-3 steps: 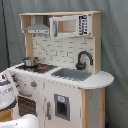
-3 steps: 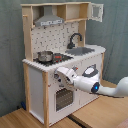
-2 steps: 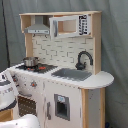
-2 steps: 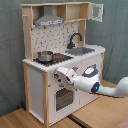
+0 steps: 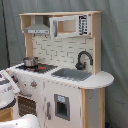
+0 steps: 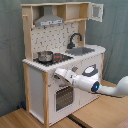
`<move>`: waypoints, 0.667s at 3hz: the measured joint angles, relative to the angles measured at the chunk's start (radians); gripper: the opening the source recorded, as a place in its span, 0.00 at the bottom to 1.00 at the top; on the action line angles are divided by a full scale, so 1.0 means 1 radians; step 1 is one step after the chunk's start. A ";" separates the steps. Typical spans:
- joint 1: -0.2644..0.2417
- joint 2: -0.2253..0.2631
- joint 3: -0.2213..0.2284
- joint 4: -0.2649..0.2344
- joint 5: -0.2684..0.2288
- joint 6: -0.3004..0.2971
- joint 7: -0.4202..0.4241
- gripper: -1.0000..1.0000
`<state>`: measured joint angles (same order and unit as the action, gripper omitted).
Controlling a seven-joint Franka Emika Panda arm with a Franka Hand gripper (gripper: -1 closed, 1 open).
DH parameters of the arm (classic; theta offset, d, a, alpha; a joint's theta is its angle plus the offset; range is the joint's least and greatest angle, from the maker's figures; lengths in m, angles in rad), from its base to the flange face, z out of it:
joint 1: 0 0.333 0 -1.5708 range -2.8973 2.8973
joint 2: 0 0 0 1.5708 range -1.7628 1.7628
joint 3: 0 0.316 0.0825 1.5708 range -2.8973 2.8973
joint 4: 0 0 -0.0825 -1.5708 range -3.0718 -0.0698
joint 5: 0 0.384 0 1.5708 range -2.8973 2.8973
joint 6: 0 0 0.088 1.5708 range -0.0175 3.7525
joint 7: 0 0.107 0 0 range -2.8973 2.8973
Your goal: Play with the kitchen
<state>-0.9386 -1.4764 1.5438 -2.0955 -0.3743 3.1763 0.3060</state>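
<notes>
Kitchen (image 6: 62,60) stood on wooden floor (image 6: 100,112), against grey curtain. Arm (image 6: 92,82) reached to front panel under hob (image 6: 57,57); pincer state cannot be told. Risk judged: hard push tips kitchen; small pot (image 6: 45,56) knocked off hob by jolt.

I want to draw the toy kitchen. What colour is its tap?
Black. The curved black faucet beside the grey sink shows best in the first exterior view.

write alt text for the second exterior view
A white robot arm reaches from the second exterior view's right to the front of a toy kitchen, just above its oven door. A small pot sits on the hob, beside a grey sink with a black faucet.
</notes>
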 joint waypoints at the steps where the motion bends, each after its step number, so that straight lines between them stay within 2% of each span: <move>1: 0.001 -0.001 0.000 0.001 0.000 -0.005 -0.114 0.00; 2: 0.002 -0.006 0.000 0.004 0.000 -0.013 -0.239 0.00</move>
<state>-0.9364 -1.4823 1.5434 -2.0919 -0.3744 3.1635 0.0672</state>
